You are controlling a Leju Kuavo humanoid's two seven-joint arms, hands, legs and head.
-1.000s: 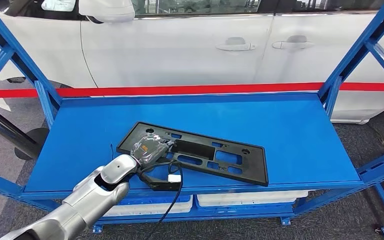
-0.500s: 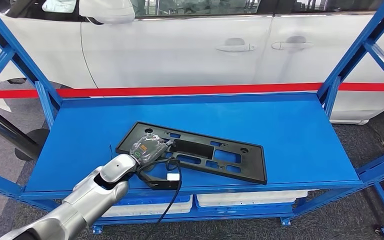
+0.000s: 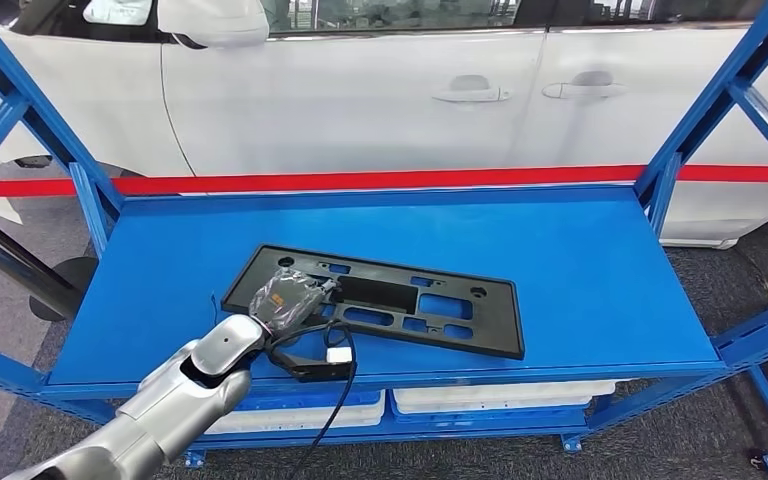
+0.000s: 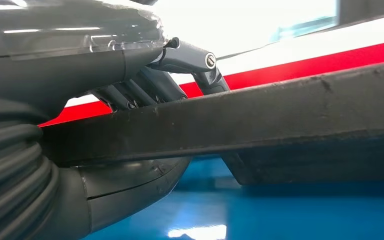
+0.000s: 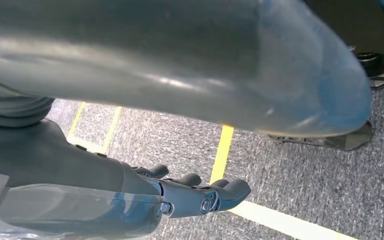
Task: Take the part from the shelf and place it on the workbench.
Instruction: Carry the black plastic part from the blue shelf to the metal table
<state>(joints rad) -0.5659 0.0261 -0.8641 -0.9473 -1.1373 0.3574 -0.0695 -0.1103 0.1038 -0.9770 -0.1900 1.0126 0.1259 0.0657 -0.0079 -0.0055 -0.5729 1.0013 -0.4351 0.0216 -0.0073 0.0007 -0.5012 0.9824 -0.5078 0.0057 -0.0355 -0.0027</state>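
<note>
The part [image 3: 380,300], a flat black plate with holes cut in it, is seen lying on the blue shelf [image 3: 580,260], a bit toward 7 o'clock from the middle of the board. Its near-left end is held by the left hand [image 3: 285,296]. In the left wrist view the dark fingers [image 4: 145,90] are seen curled over the top of the black edge [image 4: 260,125] and the thick thumb [image 4: 130,185] is tucked under it, so the part is gripped between them, and that end looks lifted a little off the blue board.

The right hand [image 5: 200,195] is seen hanging down over the grey floor [image 5: 305,190] with its yellow lines. Nothing is held in it, and its fingers are bent a little and lie close together.

So the grab seems to be done, but the part is not yet taken off the shelf. The carrying and the putting down on the workbench are judged to be left.

Under the shelf, at 6 o'clock, two white bins [image 3: 500,398] are seen side by side. What is inside them cannot be told
</note>
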